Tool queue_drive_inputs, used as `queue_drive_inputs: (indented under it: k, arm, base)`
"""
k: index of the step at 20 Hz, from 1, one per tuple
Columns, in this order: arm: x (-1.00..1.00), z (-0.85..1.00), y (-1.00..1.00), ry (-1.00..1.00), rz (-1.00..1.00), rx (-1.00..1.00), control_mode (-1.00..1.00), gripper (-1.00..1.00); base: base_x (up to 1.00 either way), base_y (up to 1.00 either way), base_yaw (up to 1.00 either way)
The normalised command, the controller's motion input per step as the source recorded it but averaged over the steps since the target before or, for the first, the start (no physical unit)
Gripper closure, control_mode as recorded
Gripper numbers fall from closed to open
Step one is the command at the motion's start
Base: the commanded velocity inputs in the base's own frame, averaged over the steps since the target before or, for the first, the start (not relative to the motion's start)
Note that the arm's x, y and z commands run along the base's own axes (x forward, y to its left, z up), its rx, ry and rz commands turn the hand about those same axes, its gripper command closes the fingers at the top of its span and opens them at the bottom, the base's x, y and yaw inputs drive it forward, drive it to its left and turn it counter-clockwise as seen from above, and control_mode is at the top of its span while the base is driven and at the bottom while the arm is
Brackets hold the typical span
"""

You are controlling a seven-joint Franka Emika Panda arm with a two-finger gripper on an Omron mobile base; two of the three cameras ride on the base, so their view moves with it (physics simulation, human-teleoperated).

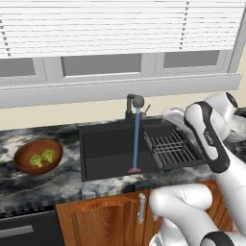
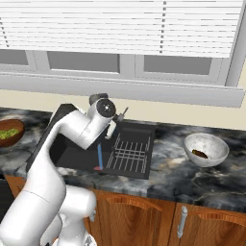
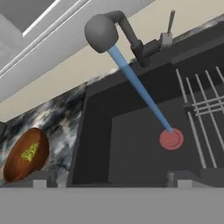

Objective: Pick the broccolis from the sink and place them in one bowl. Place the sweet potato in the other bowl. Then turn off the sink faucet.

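Two yellow-green broccolis (image 1: pixel 42 157) lie in the reddish-brown wooden bowl (image 1: pixel 24 163), which stands on the counter left of the sink (image 1: pixel 103 166). In the pale grey speckled bowl (image 2: pixel 217 144), right of the sink, rests the brown sweet potato (image 2: pixel 199 153). The dark grey sink faucet (image 1: pixel 136 103) runs, and a blue stream (image 3: pixel 140 92) falls to the black basin floor. My gripper (image 3: pixel 108 181) hovers over the basin in front of the faucet. It is open, its fingertips (image 3: pixel 39 182) wide apart with nothing between them. The faucet's thin lever (image 3: pixel 169 24) stands up beside the spout.
A grey wire rack (image 1: pixel 169 149) spans the right side of the sink. Marble counter (image 2: pixel 168 178) runs on both sides, with wooden cabinet doors (image 1: pixel 103 221) below. A window with blinds (image 1: pixel 120 29) sits behind the faucet. My white arm (image 2: pixel 72 132) leans across the sink's left part.
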Motion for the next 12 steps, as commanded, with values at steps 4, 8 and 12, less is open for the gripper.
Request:
queue_drive_inputs:
  k: [4, 8, 12]
  arm:
    - [0.00, 0.00, -0.70, -0.19, 0.19, 0.00, -1.00, -1.00]
    - [0.00, 0.06, -0.50, -0.04, 0.17, 0.00, -1.00, -1.00]
    - [0.15, 0.03, -0.34, 0.00, 0.19, -0.01, -1.00, -1.00]
  base:
    - [0.00, 0.00, 0.00]
    - [0.00, 0.00, 0.00]
    - [0.00, 0.00, 0.00]
